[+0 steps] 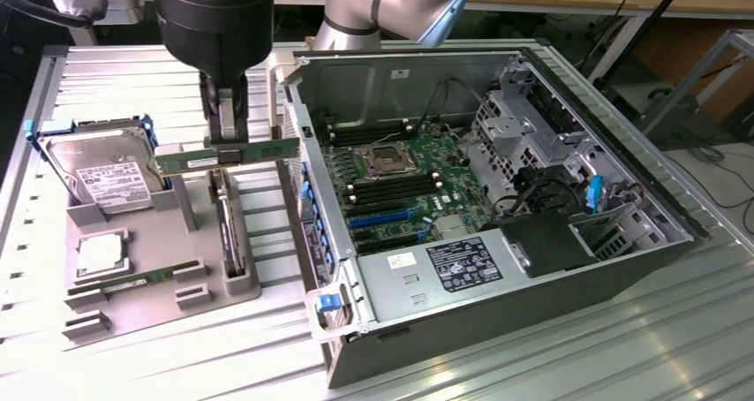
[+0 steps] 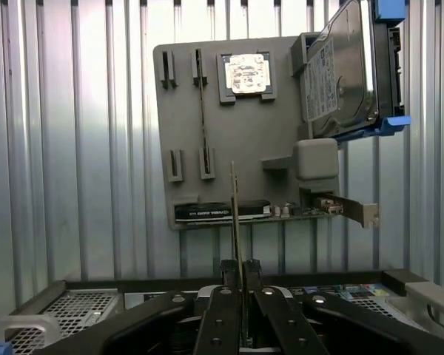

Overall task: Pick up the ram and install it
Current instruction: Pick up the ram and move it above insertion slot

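**Ram clamped in my gripper, above the tray**

Exterior view: my black two-finger gripper (image 1: 232, 150) is closed on the ram (image 1: 183, 161), a long, narrow, thin green circuit-board stick. I hold it near its middle, and it lies about level in the air, both ends free. It hangs above the grey plastic tray (image 1: 177, 260), between the silver boxy hard drive (image 1: 106, 176) and the open grey metal computer case (image 1: 495, 207).

I judge the ram light and stiff but fragile. It is better to grip the flat faces near the middle, away from the contact edge.

Wrist view: the ram (image 2: 234, 222) shows edge-on as a thin line that comes straight out from between my fingertips (image 2: 228, 272). The tray (image 2: 266, 133) is far beyond it.
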You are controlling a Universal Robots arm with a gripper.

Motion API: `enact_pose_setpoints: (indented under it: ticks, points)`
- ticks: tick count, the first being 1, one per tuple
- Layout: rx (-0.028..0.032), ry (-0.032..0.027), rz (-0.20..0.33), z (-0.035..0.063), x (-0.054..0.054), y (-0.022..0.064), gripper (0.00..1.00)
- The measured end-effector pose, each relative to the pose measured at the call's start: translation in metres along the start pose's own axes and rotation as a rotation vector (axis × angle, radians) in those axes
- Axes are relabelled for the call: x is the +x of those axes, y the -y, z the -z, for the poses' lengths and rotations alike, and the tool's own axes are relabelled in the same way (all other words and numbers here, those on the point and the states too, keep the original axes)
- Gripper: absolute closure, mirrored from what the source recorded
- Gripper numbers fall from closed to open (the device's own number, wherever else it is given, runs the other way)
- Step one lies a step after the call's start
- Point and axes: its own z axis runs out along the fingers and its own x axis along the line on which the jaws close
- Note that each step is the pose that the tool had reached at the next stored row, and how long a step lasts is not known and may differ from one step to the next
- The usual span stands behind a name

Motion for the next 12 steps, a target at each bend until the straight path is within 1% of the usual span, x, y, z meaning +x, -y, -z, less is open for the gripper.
enact_pose_setpoints:
  ticks: [2,4,9,12]
  points:
    - [0.0,-0.0001,0.0,0.0002,0.0,0.0029,0.86]
    - [-0.0001,-0.0001,0.0,0.0004,0.0,0.0078,0.86]
    - [0.0,0.0,0.0,0.0007,0.0,0.0153,0.86]
    - [-0.0002,0.0,0.0,0.0009,0.0,0.0219,0.86]
